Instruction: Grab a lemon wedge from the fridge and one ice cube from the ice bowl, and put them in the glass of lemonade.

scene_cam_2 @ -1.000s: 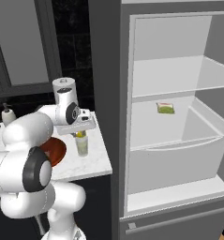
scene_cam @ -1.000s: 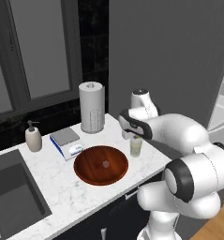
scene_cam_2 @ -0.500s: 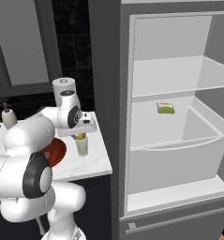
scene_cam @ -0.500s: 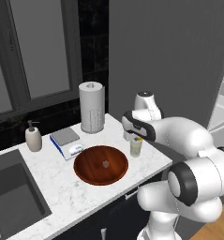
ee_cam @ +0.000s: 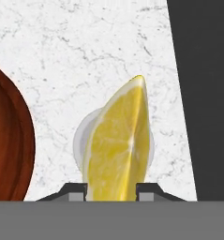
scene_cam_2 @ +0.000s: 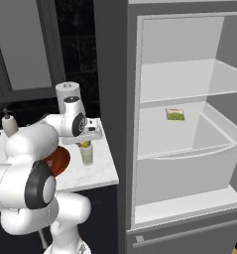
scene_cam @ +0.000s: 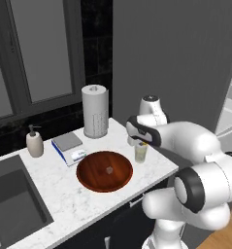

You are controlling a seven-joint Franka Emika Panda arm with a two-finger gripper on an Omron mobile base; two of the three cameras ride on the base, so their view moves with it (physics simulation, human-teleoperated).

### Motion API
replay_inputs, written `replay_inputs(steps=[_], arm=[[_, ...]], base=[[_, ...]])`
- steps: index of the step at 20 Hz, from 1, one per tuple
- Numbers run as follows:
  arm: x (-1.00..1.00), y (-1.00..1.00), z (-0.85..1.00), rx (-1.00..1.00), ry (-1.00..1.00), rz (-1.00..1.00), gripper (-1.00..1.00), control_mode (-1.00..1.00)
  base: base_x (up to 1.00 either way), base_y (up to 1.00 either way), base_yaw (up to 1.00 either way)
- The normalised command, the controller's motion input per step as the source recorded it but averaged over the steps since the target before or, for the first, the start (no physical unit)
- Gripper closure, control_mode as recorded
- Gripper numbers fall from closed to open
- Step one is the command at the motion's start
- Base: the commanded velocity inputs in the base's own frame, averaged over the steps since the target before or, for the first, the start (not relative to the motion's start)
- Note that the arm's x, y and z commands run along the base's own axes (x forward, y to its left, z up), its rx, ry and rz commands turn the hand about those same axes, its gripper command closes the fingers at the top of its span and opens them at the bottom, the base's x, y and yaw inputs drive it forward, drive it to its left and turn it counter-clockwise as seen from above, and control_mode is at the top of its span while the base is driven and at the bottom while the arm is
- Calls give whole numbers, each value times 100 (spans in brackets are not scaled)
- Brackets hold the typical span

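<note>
- The two-finger hand (ee_cam: 111, 190) is clamped on the yellow lemon wedge (ee_cam: 115, 143), one dark finger tip (ee_cam: 76, 191) on each side of the fruit.
- From the hand view, the wedge hangs right over the small clear glass of lemonade (ee_cam: 81, 140), whose round rim peeks out on both sides of the fruit.
- In the left base view the hand (scene_cam: 140, 142) sits just above the tumbler (scene_cam: 140, 152), which stands on the white marbled countertop (scene_cam: 59, 189) near its right edge.
- The right base view has the hand (scene_cam_2: 85, 144) directly over the glass (scene_cam_2: 87, 155) too.
- Just beside the glass lies the wide, shallow reddish-brown bowl (scene_cam: 105, 170), with one tiny pale ice cube (scene_cam: 107, 169) near its middle.
- Behind the bowl stand a tall white paper-towel roll (scene_cam: 95, 111), a beige soap dispenser (scene_cam: 34, 144) and a flat grey-and-blue block (scene_cam: 69, 146); a dark sink (scene_cam: 13, 206) sits to the left.
- The tall grey fridge (scene_cam_2: 117, 99) is open, white inside, with a small yellow-green piece (scene_cam_2: 175, 114) on a shelf.
</note>
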Motion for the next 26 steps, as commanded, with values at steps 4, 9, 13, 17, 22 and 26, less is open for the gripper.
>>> replay_inputs(steps=[4,9,13,17,22,26], arm=[[25,0,-7,0,1,0,100,-100],[7,-1,-29,0,-1,0,100,-100],[-16,0,-17,0,-3,0,100,-100],[-41,0,0,0,-10,0,100,-100],[-14,0,2,0,-14,0,100,-100],[0,0,8,0,-10,0,100,-100]], base=[[0,0,0],[0,0,0],[0,0,0],[0,0,0],[0,0,0],[0,0,0]])
